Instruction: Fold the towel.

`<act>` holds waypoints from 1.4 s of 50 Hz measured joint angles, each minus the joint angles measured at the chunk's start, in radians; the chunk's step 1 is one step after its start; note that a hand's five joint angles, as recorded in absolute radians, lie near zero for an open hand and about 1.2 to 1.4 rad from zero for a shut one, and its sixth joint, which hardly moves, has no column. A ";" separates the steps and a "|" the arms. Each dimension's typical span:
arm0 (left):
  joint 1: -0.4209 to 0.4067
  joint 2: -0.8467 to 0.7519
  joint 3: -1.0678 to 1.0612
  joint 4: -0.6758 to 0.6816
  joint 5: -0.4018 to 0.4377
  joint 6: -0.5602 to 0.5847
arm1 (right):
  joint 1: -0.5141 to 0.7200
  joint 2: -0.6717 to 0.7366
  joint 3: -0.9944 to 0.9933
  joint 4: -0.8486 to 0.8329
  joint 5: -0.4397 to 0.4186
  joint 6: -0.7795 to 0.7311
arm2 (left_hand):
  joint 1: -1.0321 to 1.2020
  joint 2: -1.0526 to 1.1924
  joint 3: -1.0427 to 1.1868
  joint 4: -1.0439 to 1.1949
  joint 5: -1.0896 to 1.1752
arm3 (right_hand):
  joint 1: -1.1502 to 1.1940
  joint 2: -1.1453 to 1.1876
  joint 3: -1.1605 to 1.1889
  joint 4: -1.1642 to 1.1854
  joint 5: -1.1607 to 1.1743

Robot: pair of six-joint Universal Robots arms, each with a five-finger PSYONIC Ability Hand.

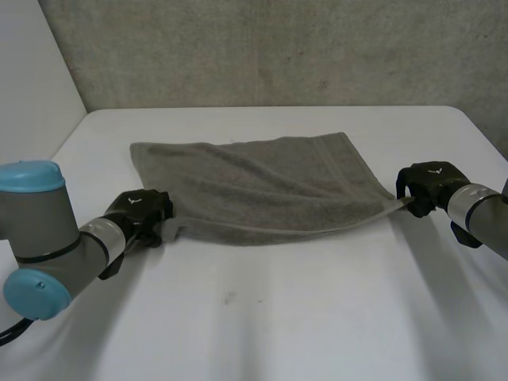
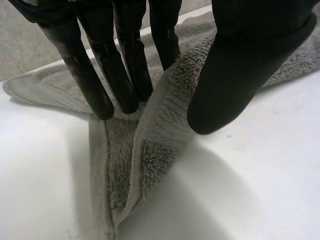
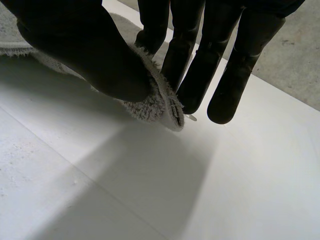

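Your left hand [image 1: 141, 208] pinches the near-left corner of the grey towel [image 1: 262, 184] between thumb and fingers; your right hand [image 1: 431, 184] clamps its near-right corner. It lies spread across the middle of the bench [image 1: 302, 317], its near edge sagging between them.

White table [image 1: 317, 333]: small dark speck [image 1: 228, 298] near front edge, left of centre. Grey concrete wall [image 1: 278, 48] behind far edge; white panel [image 1: 32, 71] beyond far-left corner.

Left hand [image 1: 143, 210]: low over the table, straight fingers and thumb pinching a towel [image 1: 262, 186] corner.
Right hand [image 1: 429, 184]: identical pinch, opposite near corner.
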State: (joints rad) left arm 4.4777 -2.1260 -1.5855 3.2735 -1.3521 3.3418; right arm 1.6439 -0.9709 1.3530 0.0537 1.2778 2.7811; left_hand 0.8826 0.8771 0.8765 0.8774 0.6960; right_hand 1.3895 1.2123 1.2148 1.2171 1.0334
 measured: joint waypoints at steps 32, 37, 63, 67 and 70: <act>-0.007 0.525 0.372 -0.402 0.003 0.165 | 0.009 -0.426 -0.399 0.424 -0.067 -0.034 | 0.305 0.339 0.338 0.340 0.337 | 0.002 0.000 0.001 0.000 0.001; -0.001 0.420 0.533 -0.616 0.010 0.314 | 0.014 -0.387 -0.539 0.582 -0.063 -0.117 | 0.305 0.339 0.338 0.340 0.337 | 0.003 0.000 0.001 0.000 0.001; -0.024 -0.212 1.139 -0.309 0.007 0.387 | 0.122 0.210 -1.170 0.236 0.129 -0.087 | 0.309 0.340 0.340 0.340 0.338 | 0.003 0.000 0.001 0.000 0.001; -0.037 -0.189 1.207 -0.097 0.001 0.344 | 0.121 0.179 -1.281 0.089 0.152 -0.010 | 0.310 0.340 0.340 0.340 0.339 | 0.003 0.000 0.001 0.000 0.001; -0.041 -0.154 1.205 0.019 -0.007 0.287 | 0.120 0.141 -1.301 0.032 0.168 0.021 | 0.310 0.340 0.340 0.340 0.339 | 0.003 0.000 0.001 0.000 0.002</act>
State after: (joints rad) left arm 4.4367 -2.2804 -0.3809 3.2929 -1.3591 3.6285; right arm 1.7641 -0.8296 0.0515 0.0858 1.4458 2.8025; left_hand 1.1923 1.2168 1.2164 1.2176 1.0351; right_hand 1.3925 1.2127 1.2154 1.2174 1.0349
